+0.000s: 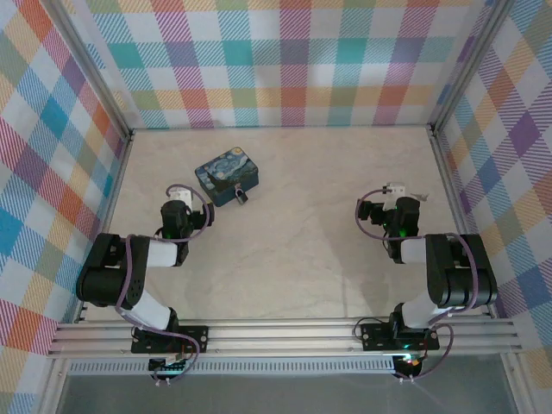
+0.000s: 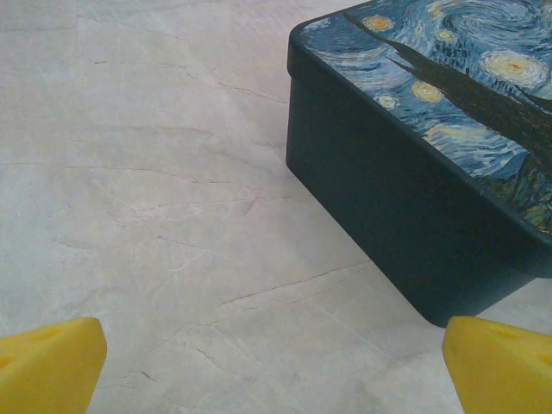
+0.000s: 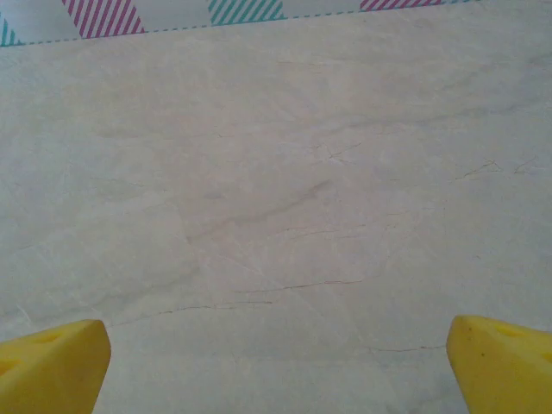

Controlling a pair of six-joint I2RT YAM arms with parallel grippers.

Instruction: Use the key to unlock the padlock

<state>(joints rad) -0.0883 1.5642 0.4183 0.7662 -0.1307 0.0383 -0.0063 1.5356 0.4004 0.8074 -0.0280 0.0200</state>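
The padlock (image 1: 241, 197), tiny, dark and silver, hangs at the near right side of a blue starry-night tin (image 1: 226, 176). The key is too small to make out or hidden. My left gripper (image 1: 178, 195) stands open just left of the tin, a short way from the padlock. In the left wrist view its yellow fingertips (image 2: 48, 364) sit wide apart over bare table, with the tin's corner (image 2: 405, 198) ahead on the right. My right gripper (image 1: 396, 191) is open far to the right. Its yellow fingertips (image 3: 500, 362) are spread with nothing between them.
The pale marble-look table (image 1: 310, 250) is boxed in by checked walls (image 1: 285, 60) at the back and on both sides, with metal posts (image 1: 442, 164) at the edges. A rail (image 1: 285, 336) with both arm bases runs along the near edge.
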